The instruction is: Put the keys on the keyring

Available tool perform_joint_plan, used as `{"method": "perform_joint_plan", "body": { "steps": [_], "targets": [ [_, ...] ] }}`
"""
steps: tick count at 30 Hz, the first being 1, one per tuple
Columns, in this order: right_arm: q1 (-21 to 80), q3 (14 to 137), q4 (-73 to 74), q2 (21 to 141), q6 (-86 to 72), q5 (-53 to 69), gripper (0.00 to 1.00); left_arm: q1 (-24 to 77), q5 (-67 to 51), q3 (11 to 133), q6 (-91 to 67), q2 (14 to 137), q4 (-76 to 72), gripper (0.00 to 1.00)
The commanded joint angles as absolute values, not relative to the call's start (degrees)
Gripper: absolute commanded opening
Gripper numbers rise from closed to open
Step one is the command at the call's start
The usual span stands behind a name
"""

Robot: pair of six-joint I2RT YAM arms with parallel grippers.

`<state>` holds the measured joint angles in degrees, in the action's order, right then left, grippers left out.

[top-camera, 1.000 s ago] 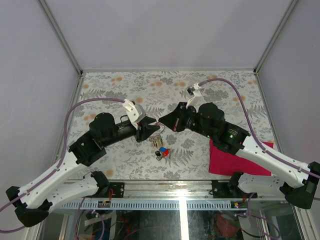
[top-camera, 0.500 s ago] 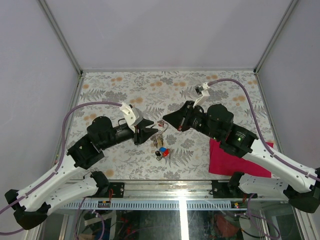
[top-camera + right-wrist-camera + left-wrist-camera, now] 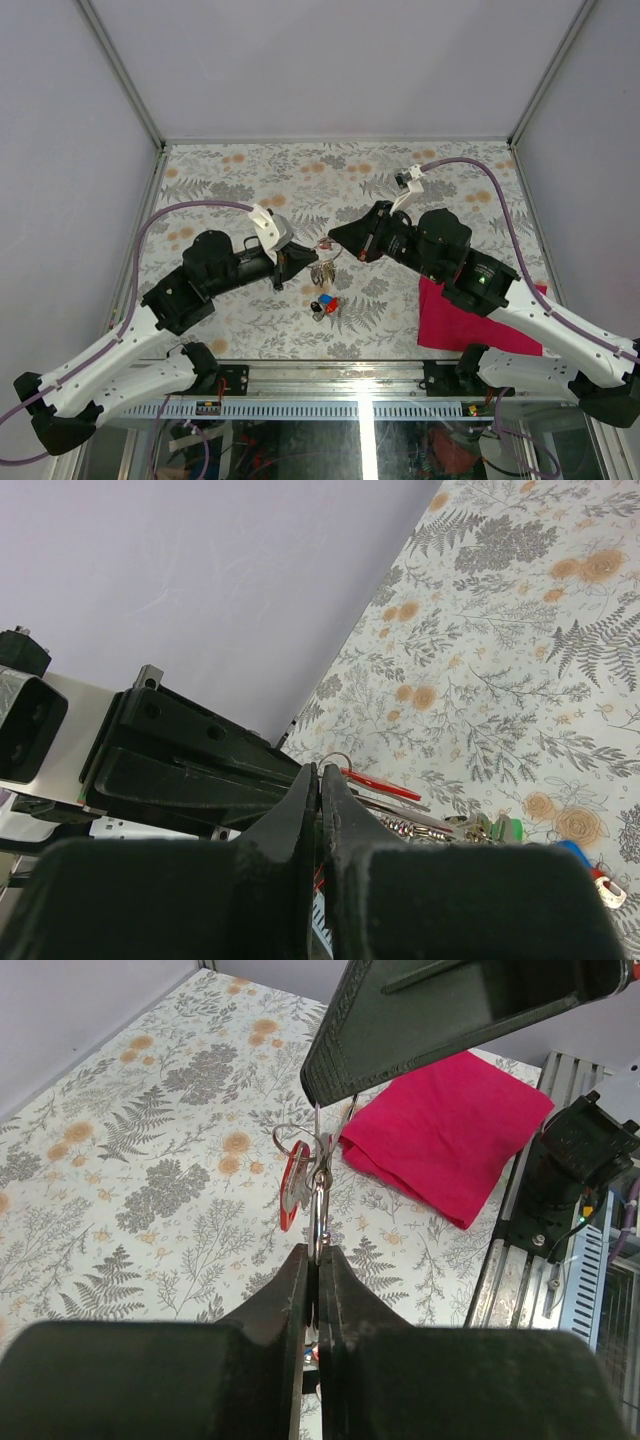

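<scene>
Nearest to the arm bases, a blue-headed key (image 3: 322,298) lay loose on the surface (image 3: 300,170), and the folded red cloth (image 3: 470,320) lay well apart on the right. In the right wrist view a green-headed key (image 3: 505,828) showed near the blue one.

A little farther, both arms met above these keys. The left fingers (image 3: 318,1255) were pressed closed on the lower wire of the keyring (image 3: 317,1190), holding it in the air. The right fingers (image 3: 318,775) were also closed, with their tips at the top of the ring; whether they pinched the wire I could not tell. A red-headed key (image 3: 293,1188) hung beside the wire, threaded or not I could not tell.

I judged the step as threading, with several keys already on the ring. The next move would need the ring held steady and its gap opened.

Beyond, the surface had a print of ferns and flowers, closed by plain pale walls (image 3: 330,70)
</scene>
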<state>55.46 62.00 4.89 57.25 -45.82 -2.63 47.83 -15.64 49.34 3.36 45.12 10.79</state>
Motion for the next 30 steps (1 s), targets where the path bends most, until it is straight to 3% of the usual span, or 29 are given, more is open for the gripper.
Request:
{"method": "perform_joint_plan", "body": {
  "steps": [1,12,21,30],
  "targets": [
    [55.48,62.37,1.33,54.72,-45.82,-4.05,0.0,47.79,-16.58,50.31,2.97,45.66,6.67,0.0],
    [55.46,60.38,1.88,52.67,-45.62,-6.67,0.01,47.84,-16.38,50.72,2.65,45.15,8.97,0.0],
    [55.46,59.78,6.3,49.29,-40.57,-12.78,0.35,47.77,-14.26,52.5,4.01,45.79,13.57,0.0],
    [55.48,66.82,19.58,48.3,-26.65,-22.92,0.49,47.72,-7.59,56.36,5.3,48.2,24.03,0.0]
  ]
}}
